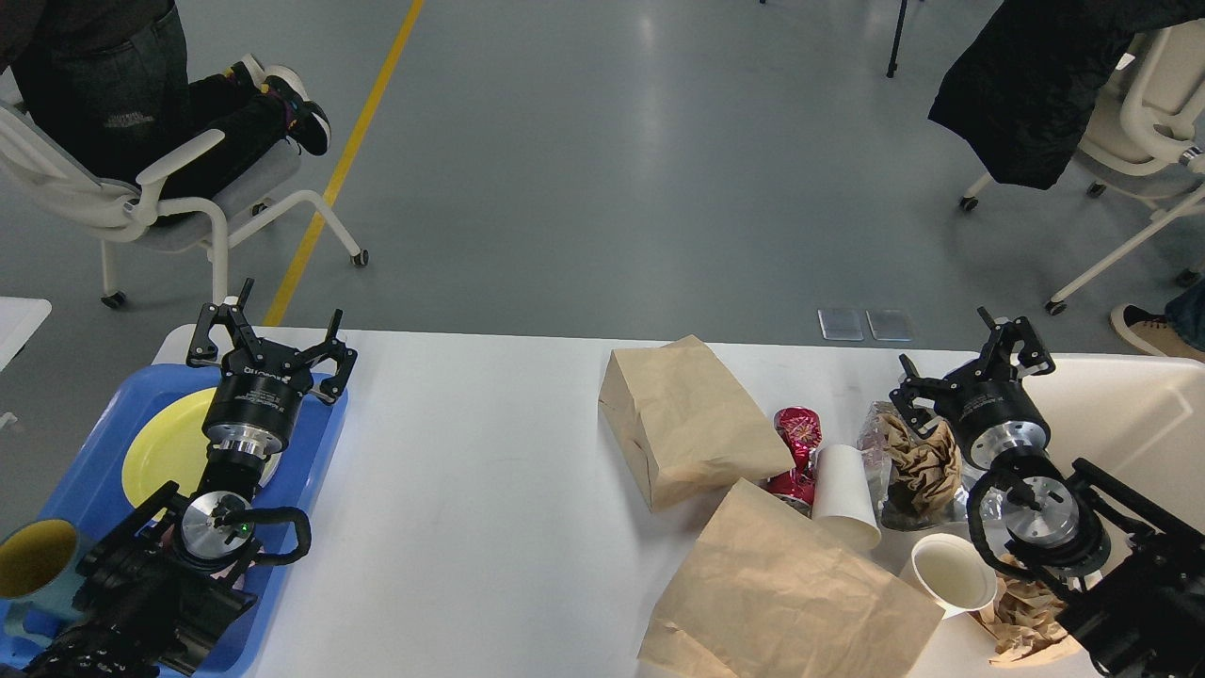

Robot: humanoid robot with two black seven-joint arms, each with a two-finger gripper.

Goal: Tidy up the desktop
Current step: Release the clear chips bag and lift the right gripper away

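Note:
The white desktop (pixel 471 452) holds a pile of litter on its right half. A brown paper bag (pixel 682 419) lies near the middle and a larger one (pixel 791 593) sits at the front. Between them are a crushed red wrapper (pixel 798 447) and a tipped white paper cup (pixel 843 494). Crumpled brown paper on foil (pixel 918 461) lies beside my right gripper (pixel 970 363), which hangs open just above it with nothing held. An upright white cup (pixel 951 574) stands at the front right. My left gripper (pixel 268 334) is open over the blue tray (pixel 104 443).
The blue tray at the left edge carries a yellow plate (pixel 165 447) and a teal mug (pixel 38 565). A cream-white bin (pixel 1139 424) adjoins the table's right end. More crumpled paper (pixel 1026 617) lies at the front right. Chairs and people are on the floor beyond.

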